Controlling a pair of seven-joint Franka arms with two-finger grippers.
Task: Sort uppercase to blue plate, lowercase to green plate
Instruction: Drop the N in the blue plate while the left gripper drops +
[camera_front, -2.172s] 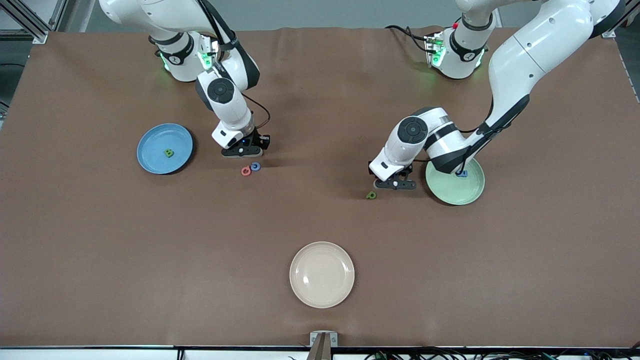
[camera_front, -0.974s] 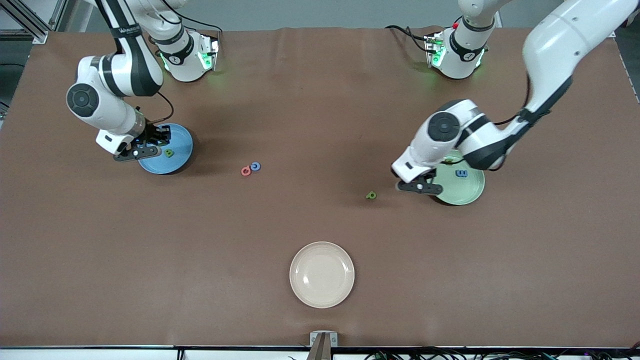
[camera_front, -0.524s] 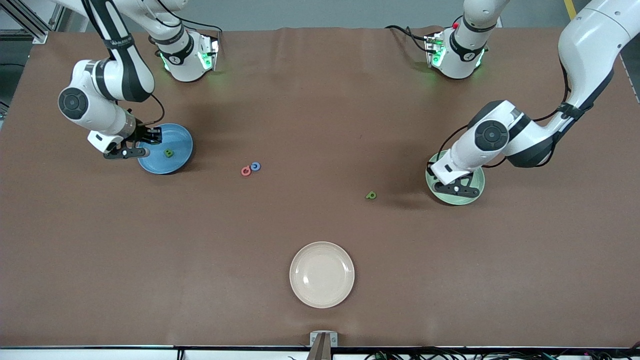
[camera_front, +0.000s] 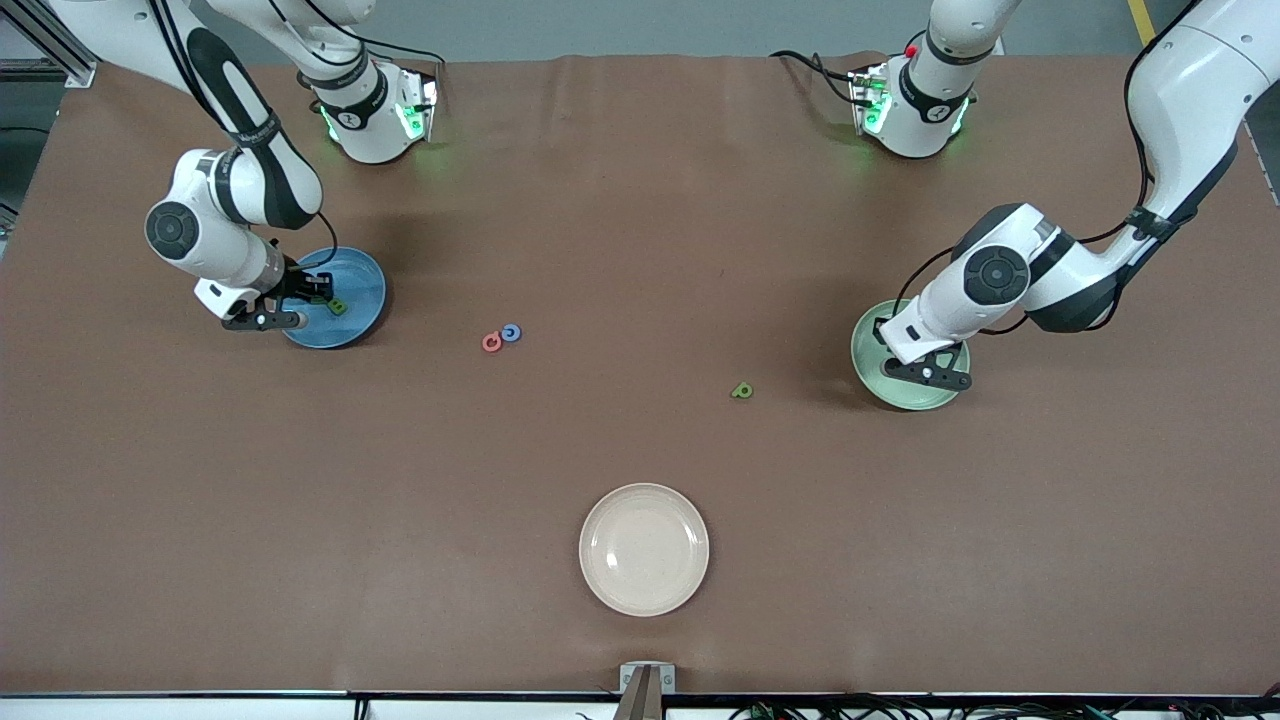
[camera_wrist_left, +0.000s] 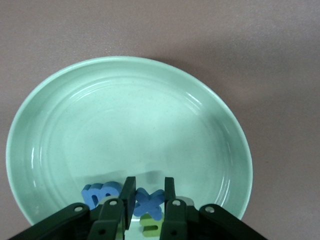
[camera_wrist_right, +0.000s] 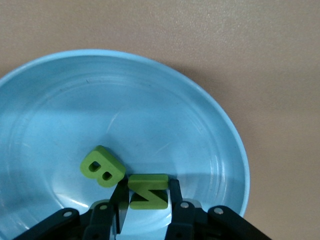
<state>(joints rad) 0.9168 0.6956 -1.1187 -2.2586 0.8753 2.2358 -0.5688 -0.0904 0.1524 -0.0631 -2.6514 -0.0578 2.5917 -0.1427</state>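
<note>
Right hand (camera_wrist_right: 145, 200): you see it over the blue plate (camera_wrist_right: 60, 90), clenched on the green N (camera_wrist_right: 147, 190).
Left hand (camera_wrist_left: 148, 200): over the green plate (camera_wrist_left: 150, 100), grasping the blue x (camera_wrist_left: 149, 202).

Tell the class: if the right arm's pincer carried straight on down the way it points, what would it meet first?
Most likely the floor of the blue plate. The right pincer points down over it, shut on the green N, beside the green B. How high it hangs is unclear.

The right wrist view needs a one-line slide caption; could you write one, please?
Right gripper holds the green N over the blue plate, beside the green B.
</note>
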